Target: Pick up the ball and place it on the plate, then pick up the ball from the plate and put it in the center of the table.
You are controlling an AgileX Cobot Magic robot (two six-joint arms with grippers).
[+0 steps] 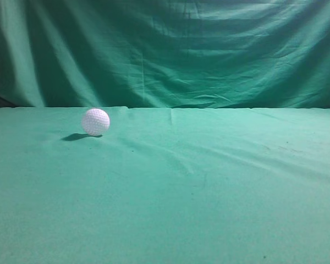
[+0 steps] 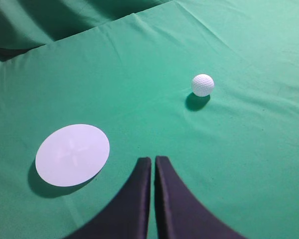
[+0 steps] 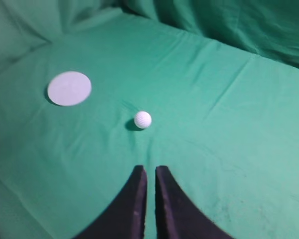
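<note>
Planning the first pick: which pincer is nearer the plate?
Left. The left pincer hangs just beside the plate; from the right pincer the plate lies beyond the golf ball.

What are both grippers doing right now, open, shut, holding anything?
Left gripper: shut, holding nothing; the ball lies apart on the cloth.
Right gripper: shut, holding nothing.

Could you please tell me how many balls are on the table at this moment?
1. The white dimpled ball sits on the green cloth, apart from the plate and ahead of both closed sets of jaws. Nothing seems to hide another.
</note>
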